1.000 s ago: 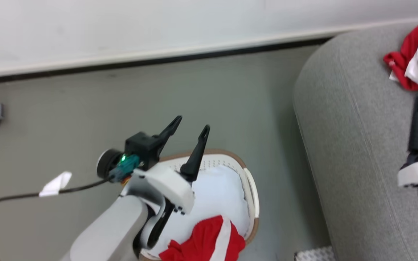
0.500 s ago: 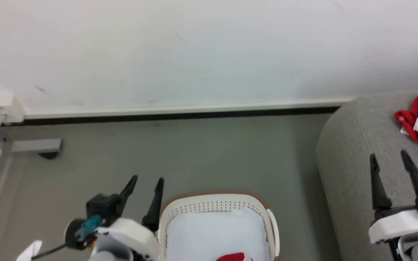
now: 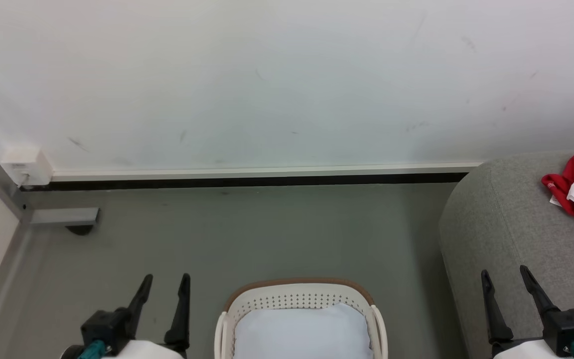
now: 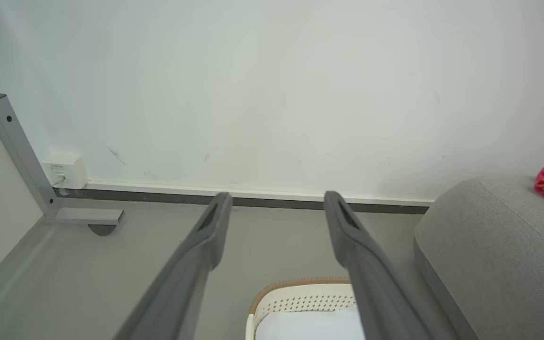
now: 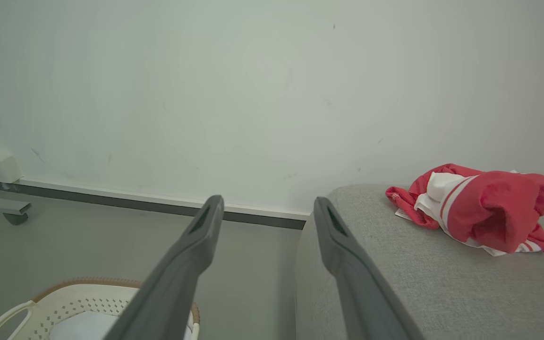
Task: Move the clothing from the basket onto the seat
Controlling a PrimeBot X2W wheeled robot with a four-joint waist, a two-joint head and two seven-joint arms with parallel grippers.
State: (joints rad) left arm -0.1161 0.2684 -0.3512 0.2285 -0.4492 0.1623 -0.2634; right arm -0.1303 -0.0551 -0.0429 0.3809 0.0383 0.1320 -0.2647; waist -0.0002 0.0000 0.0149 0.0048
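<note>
**Head view: red clothing on seat, both grippers free**

L gripper [image 3: 166,277] & R gripper [image 3: 504,271]: fingers spread wide, nothing in them. The clothing [image 3: 562,185] lies on the seat [image 3: 506,224], up & to the right of the R gripper, well apart from it. The basket [image 3: 297,299] sits between the 2 grippers, nearer the L one, w/ a plain white cloth [image 3: 302,334] inside. Its near end is cut off, so can't tell if any red is in there.

My guess: this drop is done. To do the next bit well, tilt the head down & check the basket first. If red shows, pinch only the red, not the white cloth. Lift it clear over the rim, then set it by the piece on the seat.
</note>
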